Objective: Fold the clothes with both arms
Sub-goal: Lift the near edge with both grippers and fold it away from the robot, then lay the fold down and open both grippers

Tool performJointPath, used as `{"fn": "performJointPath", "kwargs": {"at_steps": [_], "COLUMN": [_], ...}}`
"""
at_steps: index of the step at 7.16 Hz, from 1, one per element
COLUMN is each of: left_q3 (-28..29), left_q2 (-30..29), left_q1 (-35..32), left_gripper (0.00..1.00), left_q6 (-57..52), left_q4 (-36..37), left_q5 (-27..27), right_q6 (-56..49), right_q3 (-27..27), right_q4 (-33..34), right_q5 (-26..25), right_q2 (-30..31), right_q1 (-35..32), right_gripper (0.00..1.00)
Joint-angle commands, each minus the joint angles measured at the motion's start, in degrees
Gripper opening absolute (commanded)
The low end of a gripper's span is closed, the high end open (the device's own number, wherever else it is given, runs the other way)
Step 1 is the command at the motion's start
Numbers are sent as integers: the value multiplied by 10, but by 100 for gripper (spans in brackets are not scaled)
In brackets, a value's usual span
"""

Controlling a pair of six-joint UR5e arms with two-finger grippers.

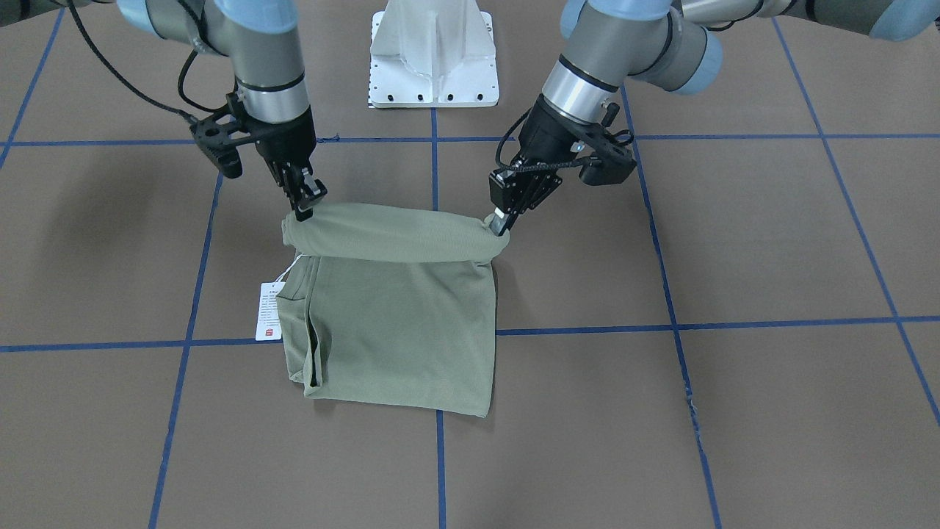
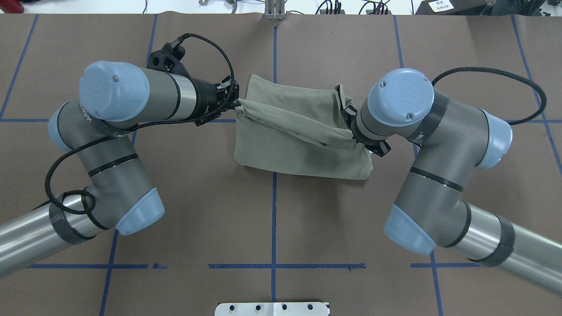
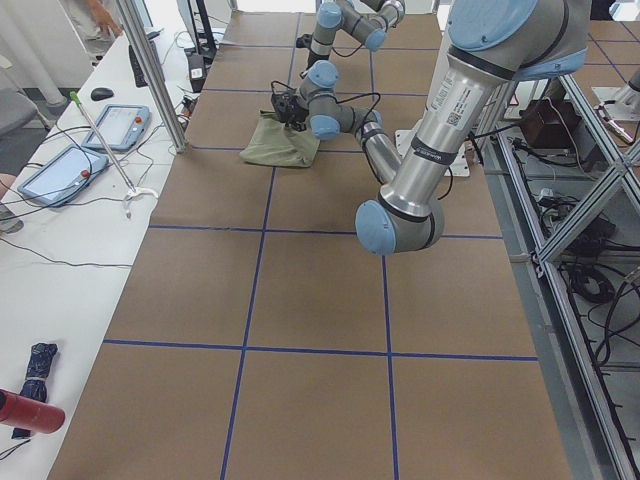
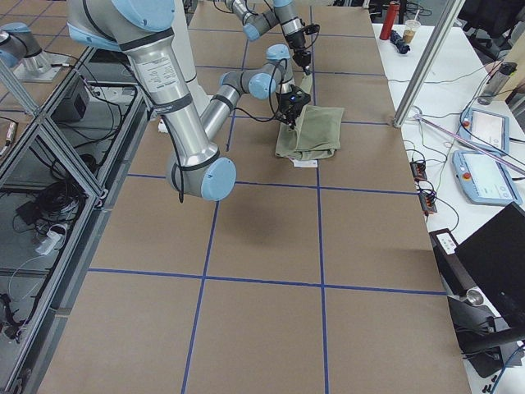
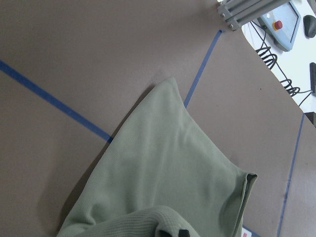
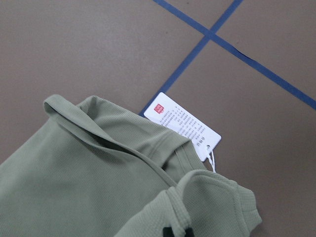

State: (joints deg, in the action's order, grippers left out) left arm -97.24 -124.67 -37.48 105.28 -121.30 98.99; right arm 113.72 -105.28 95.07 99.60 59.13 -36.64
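While my left gripper (image 1: 501, 222) and right gripper (image 1: 304, 211) clamp the shirt (image 1: 400, 323) by its lifted edge mid-fold, I'd next sweep it evenly down-frame.

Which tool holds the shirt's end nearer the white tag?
The right tool; the tag lies beside its end of the shirt, away from the left tool.

shirt (image 1: 400, 323) between left hand (image 1: 501, 220), right hand (image 1: 305, 206) (tag (image 1: 269, 312) beside)

The hang tag (image 1: 269, 311) has print too small to read. The tips of the jaws are buried in the rolled edge of the shirt (image 1: 396, 323). From overhead, the right arm (image 2: 397, 98) covers only part of its own jaws.
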Motion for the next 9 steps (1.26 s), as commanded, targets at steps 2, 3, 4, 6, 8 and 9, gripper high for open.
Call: {"fn": "performJointPath", "kwargs": {"at_steps": [2, 3, 4, 6, 8, 9], "left_q3": [158, 211, 304, 340, 322, 287], "left_q2": [-71, -88, -135, -149, -125, -96], "left_q1": [-8, -9, -14, -66, -71, -77], "left_gripper": [0, 0, 0, 78, 100, 100], "left_q6": [-22, -39, -73, -171, -176, -212], "left_q4": [-73, -109, -133, -145, -148, -152], "left_q5": [-7, -33, -75, -76, -72, -46], "right_q6": [-58, -102, -152, -334, -424, -447], "right_q3": [160, 186, 257, 331, 331, 331], "right_q4": [-62, -86, -155, -201, -200, -200], "right_q5": [25, 52, 84, 99, 97, 101], "right_q2": [-75, -76, -87, -109, -108, -104], "right_q1": [-38, -58, -91, -124, -162, -178], "right_gripper": [0, 0, 10, 100, 100, 100]}}
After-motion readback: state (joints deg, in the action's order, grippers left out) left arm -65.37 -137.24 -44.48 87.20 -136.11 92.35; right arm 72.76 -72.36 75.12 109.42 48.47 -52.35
